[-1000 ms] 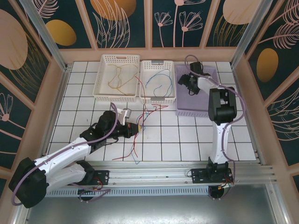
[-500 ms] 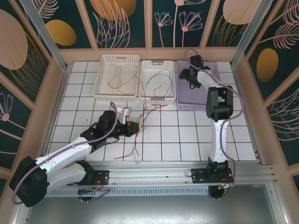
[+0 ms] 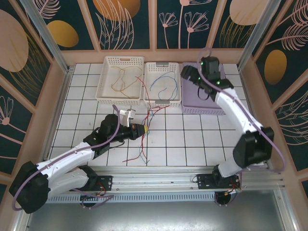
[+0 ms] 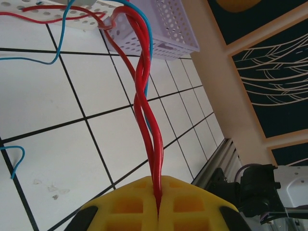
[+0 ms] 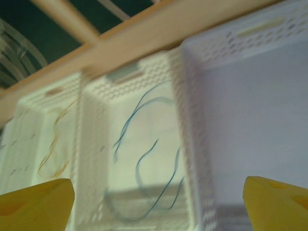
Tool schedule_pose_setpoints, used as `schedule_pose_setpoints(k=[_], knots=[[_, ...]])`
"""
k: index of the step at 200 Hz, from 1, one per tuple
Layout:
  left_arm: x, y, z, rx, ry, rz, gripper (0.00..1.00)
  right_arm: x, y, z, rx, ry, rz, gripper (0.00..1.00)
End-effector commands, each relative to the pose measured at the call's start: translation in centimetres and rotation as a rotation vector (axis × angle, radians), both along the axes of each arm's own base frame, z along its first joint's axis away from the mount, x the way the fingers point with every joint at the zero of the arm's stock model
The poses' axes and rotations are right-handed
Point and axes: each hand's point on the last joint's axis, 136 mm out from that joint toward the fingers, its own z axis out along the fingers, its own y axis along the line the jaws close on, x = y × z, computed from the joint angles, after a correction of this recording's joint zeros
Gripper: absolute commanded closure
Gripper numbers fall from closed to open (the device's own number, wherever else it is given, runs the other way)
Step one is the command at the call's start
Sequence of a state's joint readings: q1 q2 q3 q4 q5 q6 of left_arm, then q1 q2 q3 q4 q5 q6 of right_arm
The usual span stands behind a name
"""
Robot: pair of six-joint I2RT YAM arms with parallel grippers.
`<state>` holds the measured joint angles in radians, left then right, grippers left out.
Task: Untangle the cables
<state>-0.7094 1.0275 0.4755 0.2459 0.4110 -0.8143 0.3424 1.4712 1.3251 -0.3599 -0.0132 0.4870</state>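
A tangle of red and blue cables (image 3: 147,118) lies on the tiles in front of the baskets, its ends trailing toward the near edge. My left gripper (image 3: 144,130) is shut on two twisted red cables (image 4: 146,101), pinched between its yellow fingertips (image 4: 192,207); a blue cable (image 4: 150,45) runs beside them. Yellow-tan cables (image 3: 120,79) lie in the left white basket (image 3: 107,98) and blue cables (image 3: 163,85) in the middle white basket (image 3: 163,102). My right gripper (image 3: 186,73) hangs open over the edge between the middle basket and the purple basket (image 3: 202,111), with nothing between its fingers.
The three baskets stand in a row at the back of the tiled table. In the right wrist view the blue cables (image 5: 144,159) and the purple basket (image 5: 255,110) are blurred. A metal rail (image 3: 168,174) runs along the near edge, and wooden walls close in the sides.
My right arm has swung its elbow out to the right, and its gripper has risen out of the purple basket. The left gripper has barely moved with the red cables.
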Motion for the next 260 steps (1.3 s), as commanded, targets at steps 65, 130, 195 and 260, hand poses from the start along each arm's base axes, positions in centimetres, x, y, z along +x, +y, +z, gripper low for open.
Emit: schedule_pose_setpoints(k=[65, 130, 195, 260], knots=[[-2.2, -2.0, 1.5, -0.041, -0.074, -0.071, 1.00, -13.3, 9.4, -8.2, 0.360, 0.172, 0.281, 0.09], [-4.2, -2.9, 2.4, -0.067, -0.103, -0.109, 1.00, -14.4, 9.3, -8.2, 0.556, 0.107, 0.264, 0.18], [-5.5, -4.3, 3.5, -0.091, -0.129, -0.158, 1.00, -13.5, 9.2, -6.4, 0.623, 0.022, 0.240, 0.27], [-5.9, -4.6, 5.0, -0.116, -0.154, -0.172, 1.00, -13.1, 8.1, -7.6, 0.590, 0.040, 0.176, 0.41]])
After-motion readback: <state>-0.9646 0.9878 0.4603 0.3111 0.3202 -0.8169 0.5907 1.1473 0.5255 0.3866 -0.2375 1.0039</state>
